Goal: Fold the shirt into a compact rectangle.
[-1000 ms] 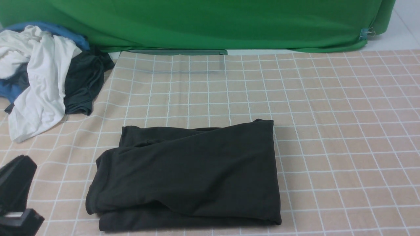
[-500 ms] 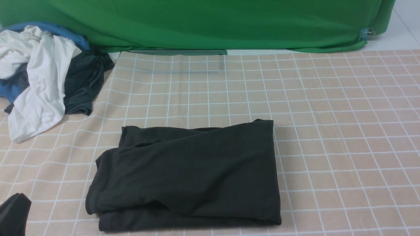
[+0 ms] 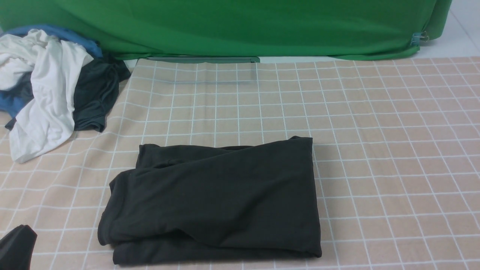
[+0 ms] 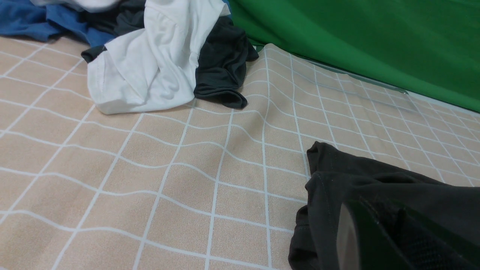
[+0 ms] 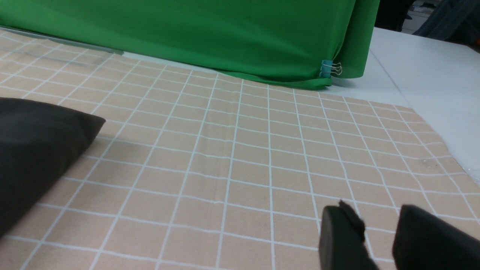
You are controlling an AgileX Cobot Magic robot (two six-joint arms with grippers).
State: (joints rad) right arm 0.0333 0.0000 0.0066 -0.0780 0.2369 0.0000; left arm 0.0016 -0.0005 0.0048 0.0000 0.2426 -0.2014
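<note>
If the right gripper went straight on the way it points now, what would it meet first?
Probably nothing but the checked tablecloth. The right gripper points across bare cloth toward the green backdrop; the folded black shirt lies off to one side. Depth is uncertain.

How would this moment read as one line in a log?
shirt: folded rectangle on checked cloth | left gripper: shut, empty | right gripper: open, empty

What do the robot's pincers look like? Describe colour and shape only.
Left pincer: black, with broad flat fingers and smooth matte pads. Right pincer: also black and blocky; one finger has a ragged top edge. No cables or markings show.
</note>
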